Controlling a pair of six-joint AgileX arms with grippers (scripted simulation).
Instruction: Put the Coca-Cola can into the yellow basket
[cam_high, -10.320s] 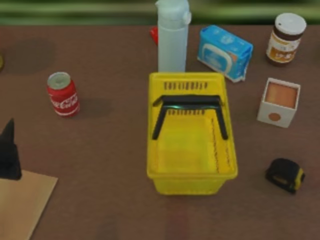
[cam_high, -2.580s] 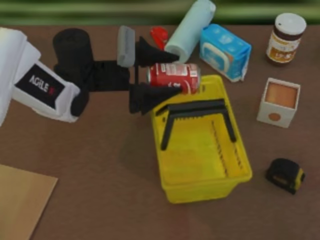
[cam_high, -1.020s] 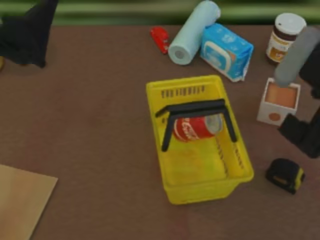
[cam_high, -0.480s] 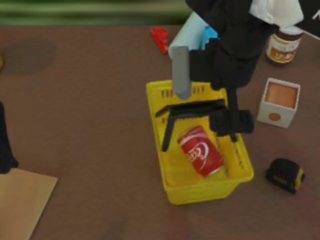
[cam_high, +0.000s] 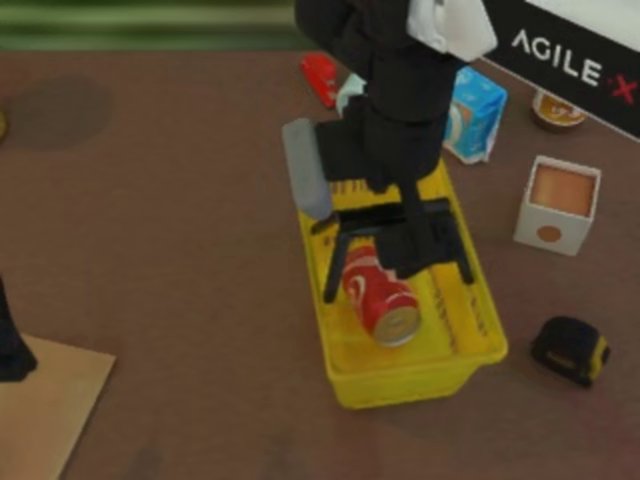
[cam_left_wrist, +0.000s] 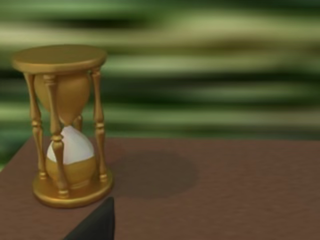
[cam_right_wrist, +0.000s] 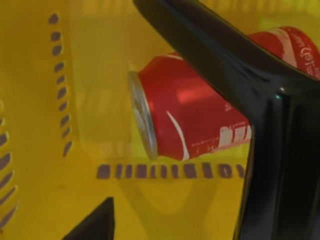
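Two arms share the table (cam_high: 180, 250), and the right arm (cam_high: 400, 90) is the biggest thing in the top view, reaching from the upper right of the frame down over the basket (cam_high: 400, 385). The basket sits just right of centre, its black handle (cam_high: 335, 265) folded across the far half. The can (cam_high: 380, 298) lies on its side inside it, silver end toward the lower edge of the frame.

The right gripper (cam_high: 412, 255) hangs over the handle, just above and to the right of the can and apart from it. Whether it is spread or pressed together cannot be told, and it pinches nothing visible.

Only the right wrist view shows the basket's (cam_right_wrist: 90, 100) slotted yellow floor and wall up close, with the can (cam_right_wrist: 195, 120) resting on the floor and the handle (cam_right_wrist: 260, 100) crossing in front of it. Only the left wrist view shows a gold hourglass (cam_left_wrist: 65, 125) standing near the table's (cam_left_wrist: 225, 190) edge.

The left gripper (cam_high: 12, 345) is parked at the lower left edge of the top view, beside a tan mat (cam_high: 50, 410); its state cannot be told either. A white box (cam_high: 558, 205) stands at right, with a tape measure (cam_high: 570, 350) at lower right.
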